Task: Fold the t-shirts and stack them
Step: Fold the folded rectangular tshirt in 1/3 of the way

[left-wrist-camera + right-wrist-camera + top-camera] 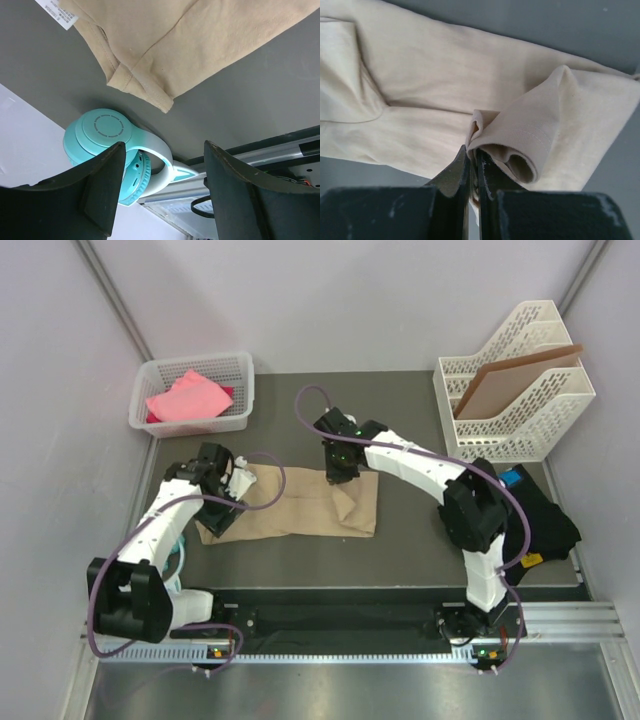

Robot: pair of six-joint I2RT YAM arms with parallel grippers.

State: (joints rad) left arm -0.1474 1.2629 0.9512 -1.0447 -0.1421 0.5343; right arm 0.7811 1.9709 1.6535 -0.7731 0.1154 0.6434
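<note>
A tan t-shirt lies partly folded across the middle of the dark table. My right gripper is over the shirt's far edge. In the right wrist view that gripper is shut on a rolled hem of the tan t-shirt, lifting a fold. My left gripper hovers at the shirt's left end. It stands open with nothing between its fingers, near the tan t-shirt and its white label. A pink t-shirt lies in the basket. A black t-shirt with a blue one lies at the right.
A white basket stands at the back left. A white file rack holding a brown board stands at the back right. Teal headphones lie by the table's left front corner, near the metal rail.
</note>
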